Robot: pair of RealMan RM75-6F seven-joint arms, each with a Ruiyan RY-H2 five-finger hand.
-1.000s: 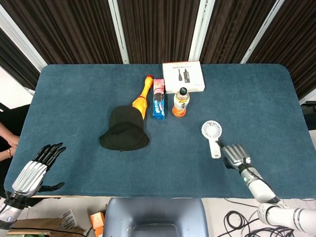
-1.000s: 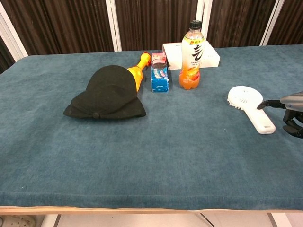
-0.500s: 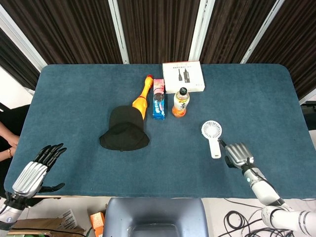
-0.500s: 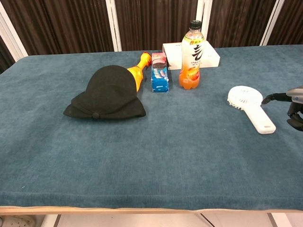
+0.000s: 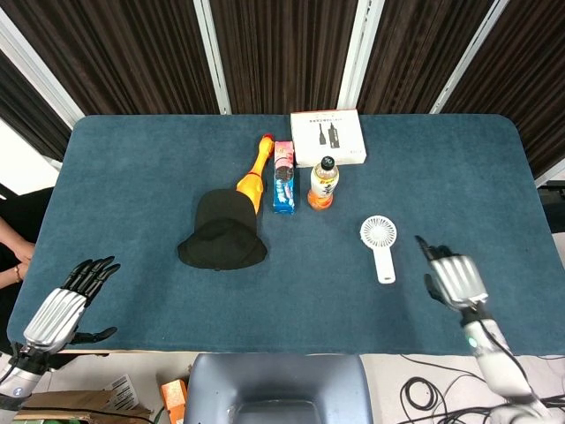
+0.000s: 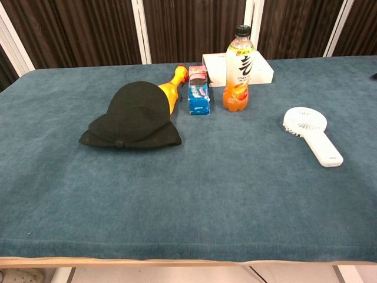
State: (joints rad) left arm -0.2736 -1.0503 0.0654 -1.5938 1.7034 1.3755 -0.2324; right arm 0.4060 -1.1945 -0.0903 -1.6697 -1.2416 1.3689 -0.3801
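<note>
Left hand (image 5: 62, 305): open, fingers spread, holding nothing; at the near desk edge, 8 o'clock corner; unchanged from a second ago.
Right hand (image 5: 455, 278): open, fingers apart, empty; near edge at 4 o'clock, just right of the fan and clear of it.
Change: a second ago resting against the fan handle's far end; now drawn back toward 3 o'clock and lifted out of the chest view, barring perhaps a dark tip at that frame's right edge.
Reading: fan not held; looks like a retreat or a fresh line-up rather than a grasp in progress.
Fan (image 5: 380, 245): white, flat on the desk (image 5: 132, 177) at about 4 o'clock from centre, round head toward 12, handle toward 6; same spot as before.
Hat (image 5: 223, 231): black, left of centre, at 9 o'clock from the fan, well apart from both hands.
Bottle (image 5: 323, 184): orange drink, upright, at 11 o'clock from the fan.
Blue pack (image 5: 283, 177): lying flat just left of the bottle.
Chicken toy (image 5: 254, 173): orange, between pack and hat, its near end touching the hat.
Box (image 5: 328, 137): white, flat, farthest back, just behind the bottle.
</note>
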